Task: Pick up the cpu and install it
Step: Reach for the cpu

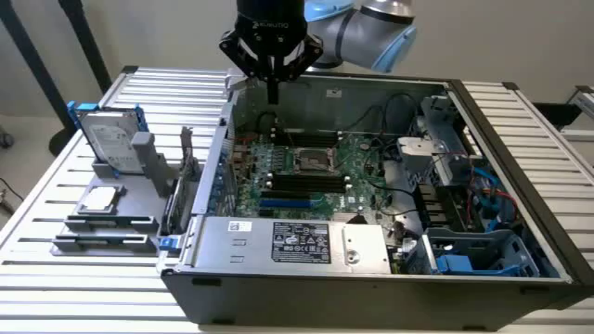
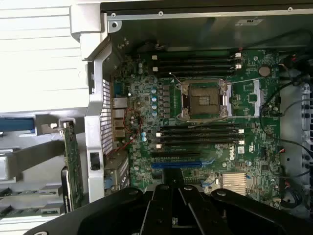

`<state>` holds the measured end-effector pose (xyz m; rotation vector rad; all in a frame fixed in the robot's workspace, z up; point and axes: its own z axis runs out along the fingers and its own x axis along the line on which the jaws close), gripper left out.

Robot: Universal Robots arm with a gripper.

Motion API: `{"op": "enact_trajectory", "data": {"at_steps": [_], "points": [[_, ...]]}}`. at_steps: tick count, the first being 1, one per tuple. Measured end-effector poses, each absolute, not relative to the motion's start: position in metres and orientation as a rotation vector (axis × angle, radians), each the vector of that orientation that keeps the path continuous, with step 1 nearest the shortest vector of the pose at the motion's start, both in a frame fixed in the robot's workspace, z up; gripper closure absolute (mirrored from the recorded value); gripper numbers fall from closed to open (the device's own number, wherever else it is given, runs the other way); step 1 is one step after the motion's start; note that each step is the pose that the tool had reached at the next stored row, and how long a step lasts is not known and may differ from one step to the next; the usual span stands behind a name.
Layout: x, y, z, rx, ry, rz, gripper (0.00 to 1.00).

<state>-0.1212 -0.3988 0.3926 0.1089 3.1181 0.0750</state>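
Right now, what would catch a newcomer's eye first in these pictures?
The open computer case sits in the middle, its green motherboard showing an empty CPU socket. The black gripper hangs above the case's far side, fingers shut on nothing. At the exterior view's left, the cpu lies on a grey stand, before a hard drive in a blue bracket.

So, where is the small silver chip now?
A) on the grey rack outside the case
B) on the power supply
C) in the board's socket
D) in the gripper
A: the chip lies flat on the grey rack, outside the case, at the exterior view's left.
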Motion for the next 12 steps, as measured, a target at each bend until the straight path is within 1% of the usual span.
{"op": "enact_trajectory", "data": {"at_steps": [12], "points": [[-0.1212,-0.3988,0.3926,0.109,3.118,0.075,0.89]]}}
